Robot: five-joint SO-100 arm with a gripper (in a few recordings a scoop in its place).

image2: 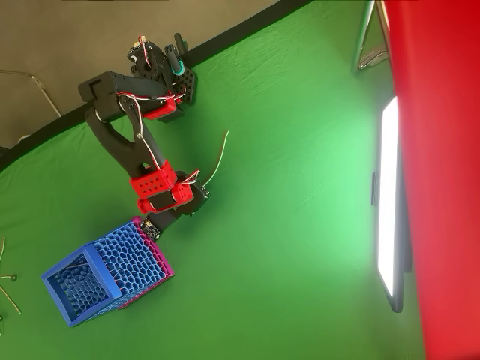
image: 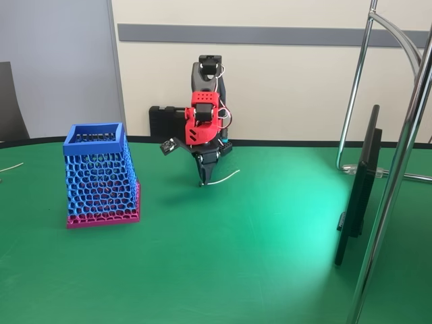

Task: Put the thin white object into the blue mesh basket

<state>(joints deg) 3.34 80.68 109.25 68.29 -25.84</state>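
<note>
— Starting at the left of the fixed view, what do you have?

— You have the blue mesh basket [image: 100,175] standing upright on the green table [image: 256,256], its square rim on top and its pink base on the cloth. Your overhead view puts the blue mesh basket [image2: 105,274] at the lower left, open mouth toward the corner.

— And next along?

— Your arm, red and black, is bent forward and pointing straight down, well apart from the basket. The pincer [image: 202,181] has its tips at or just above the cloth, at one end of the thin white object [image: 223,179].

— Is your pincer closed on it?

— You cannot tell from either view. The tips look nearly together, but the grip itself is too small to read.

— Where does the cord run?

— It lies on the table, curving rightward and slightly up from the tips. From overhead, the thin white object [image2: 218,159] stretches away from the pincer [image2: 202,192] toward the upper right.

— Anything further right?

— A dark screen [image: 361,185] stands edge-on beside a chrome frame [image: 398,169].
</note>
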